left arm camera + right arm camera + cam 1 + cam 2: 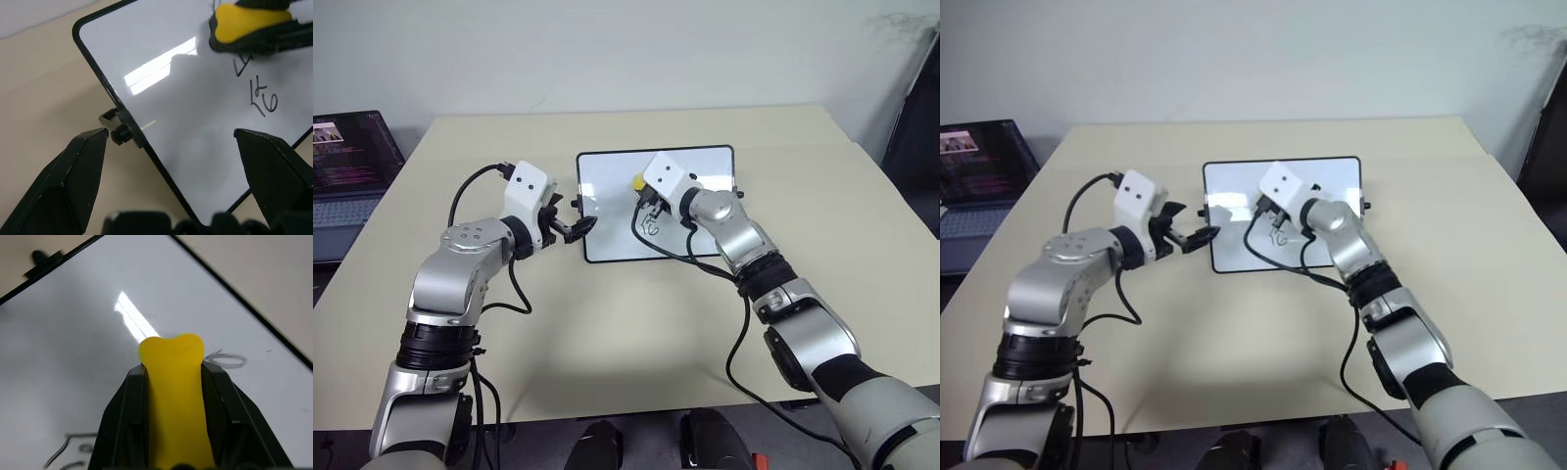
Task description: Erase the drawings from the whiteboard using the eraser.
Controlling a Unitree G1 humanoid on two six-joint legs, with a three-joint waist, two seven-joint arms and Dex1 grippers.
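Note:
The whiteboard [695, 166] stands tilted up on the beige table. Black drawings [651, 224] sit near its middle, also seen as thin scribbles [264, 97] in the left wrist view. My right gripper [173, 374] is shut on the yellow eraser [638, 182], which is over the board just beyond the scribbles; I cannot tell whether it touches the board. A faint grey smear [227, 361] shows beside the eraser's tip. My left gripper [579, 227] is open at the board's left edge, its fingers [80, 166] either side of the small black knob [120, 132].
An open laptop [347, 162] stands off the table's far left corner. The table [607, 333] stretches bare in front of the board and to its right. Black cables hang from the right wrist over the board's near edge.

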